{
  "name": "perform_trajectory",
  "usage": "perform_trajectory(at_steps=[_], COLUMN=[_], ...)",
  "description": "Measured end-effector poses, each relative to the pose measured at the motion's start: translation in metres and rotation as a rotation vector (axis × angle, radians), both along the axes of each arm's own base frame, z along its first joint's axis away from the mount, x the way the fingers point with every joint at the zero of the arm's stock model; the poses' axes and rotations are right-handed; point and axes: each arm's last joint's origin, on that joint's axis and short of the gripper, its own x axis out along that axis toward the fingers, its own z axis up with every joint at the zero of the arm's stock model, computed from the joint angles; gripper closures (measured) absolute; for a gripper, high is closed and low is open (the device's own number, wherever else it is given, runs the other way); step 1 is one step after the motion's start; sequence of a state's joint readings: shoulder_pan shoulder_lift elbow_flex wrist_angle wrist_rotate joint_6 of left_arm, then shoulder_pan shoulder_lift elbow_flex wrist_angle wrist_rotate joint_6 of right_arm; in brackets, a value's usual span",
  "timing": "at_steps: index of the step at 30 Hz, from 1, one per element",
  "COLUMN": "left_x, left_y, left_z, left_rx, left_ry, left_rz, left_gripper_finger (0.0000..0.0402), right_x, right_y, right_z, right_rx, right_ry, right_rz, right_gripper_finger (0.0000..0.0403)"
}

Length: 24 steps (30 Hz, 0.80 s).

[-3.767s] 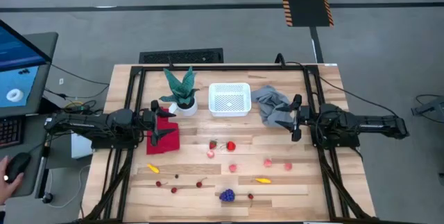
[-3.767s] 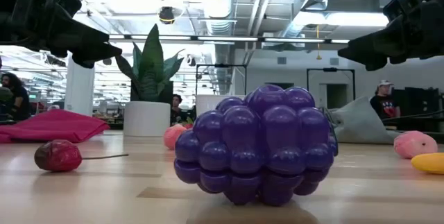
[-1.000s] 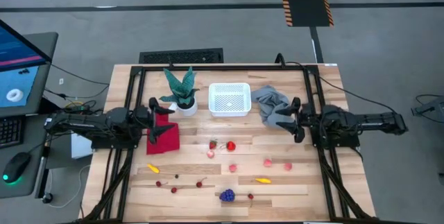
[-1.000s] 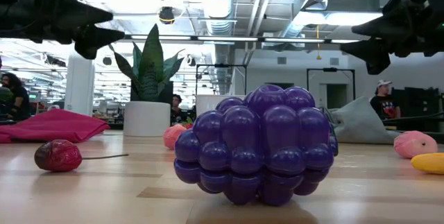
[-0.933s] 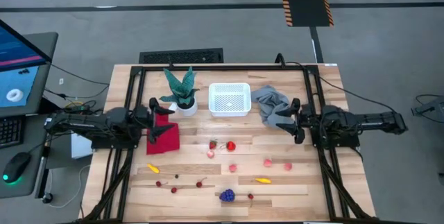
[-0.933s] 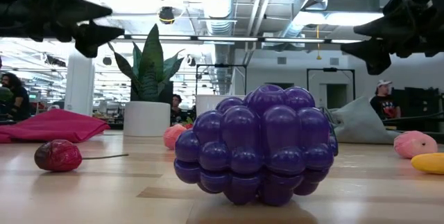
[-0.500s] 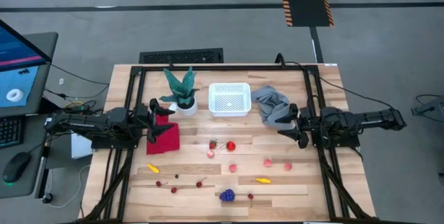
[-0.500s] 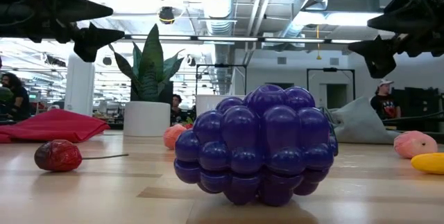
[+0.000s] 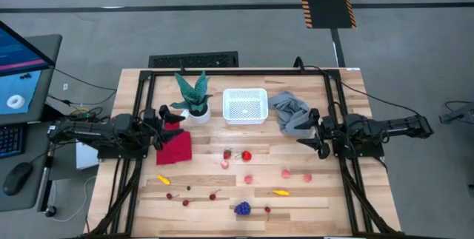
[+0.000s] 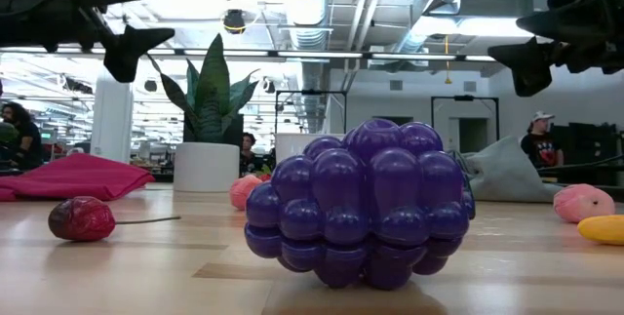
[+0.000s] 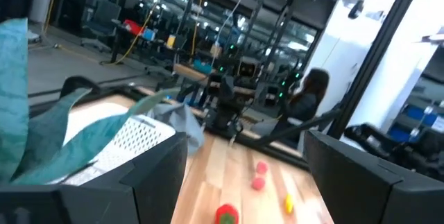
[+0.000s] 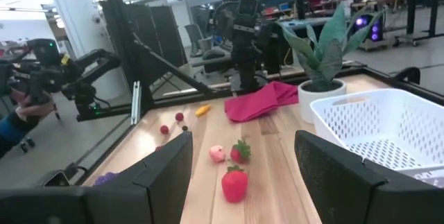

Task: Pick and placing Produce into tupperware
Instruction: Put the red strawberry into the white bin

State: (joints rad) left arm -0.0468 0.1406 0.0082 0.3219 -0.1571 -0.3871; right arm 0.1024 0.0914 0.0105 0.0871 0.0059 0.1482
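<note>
Produce [image 9: 246,155] lies scattered over the bench [image 9: 333,194] front, outside the white tupperware [image 9: 244,106] at the rear. Left gripper [image 9: 164,126] hangs above the red cloth [image 9: 176,147], right gripper [image 9: 312,132] beside the grey cloth [image 9: 287,112]; both fingers released, empty.

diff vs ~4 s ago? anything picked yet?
Nothing picked. The left gripper has risen slightly over the red cloth and turned; the right gripper has crept a little inward beside the grey cloth. Both open, empty. The produce and empty tupperware haven't moved.
</note>
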Motion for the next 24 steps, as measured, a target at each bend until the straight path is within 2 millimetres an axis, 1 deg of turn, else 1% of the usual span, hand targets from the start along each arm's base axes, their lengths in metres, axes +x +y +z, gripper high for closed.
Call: perform_trajectory(at_steps=[4, 7, 9, 12, 16, 20, 24], left_x=[0.003, 0.008, 0.015, 0.03, 0.059, 0.1, 0.139], left_y=[0.0, -0.002, -0.003, -0.005, -0.011, -0.02, -0.032], left_z=[0.002, 0.011, 0.019, 0.026, 0.033, 0.04, 0.048], left_rx=[0.009, 0.023, 0.024, 0.049, 0.093, 0.154, 0.22], left_ry=[0.016, 0.02, 0.037, 0.121, 0.25, 0.364, 0.422], left_rz=[0.047, 0.053, 0.061, 0.073, 0.073, 0.027, -0.024], left_gripper_finger=[0.012, 0.012, 0.012, 0.012, 0.012, 0.012, 0.012], right_x=[0.0, 0.0, 0.0, 0.0, 0.0, 0.0, 0.0], right_y=[0.0, 0.0, 0.0, 0.0, 0.0, 0.0, 0.0], right_z=[0.0, 0.0, 0.0, 0.0, -0.001, -0.003, -0.006], right_rx=[-0.001, -0.001, -0.002, -0.003, -0.001, -0.002, 0.02], right_ry=[0.004, 0.004, 0.004, 0.004, 0.007, 0.031, 0.062], right_rz=[0.0, 0.0, -0.002, -0.003, -0.003, -0.003, -0.003], right_gripper_finger=[0.0127, 0.0127, 0.0127, 0.0127, 0.0127, 0.0127, 0.0127])
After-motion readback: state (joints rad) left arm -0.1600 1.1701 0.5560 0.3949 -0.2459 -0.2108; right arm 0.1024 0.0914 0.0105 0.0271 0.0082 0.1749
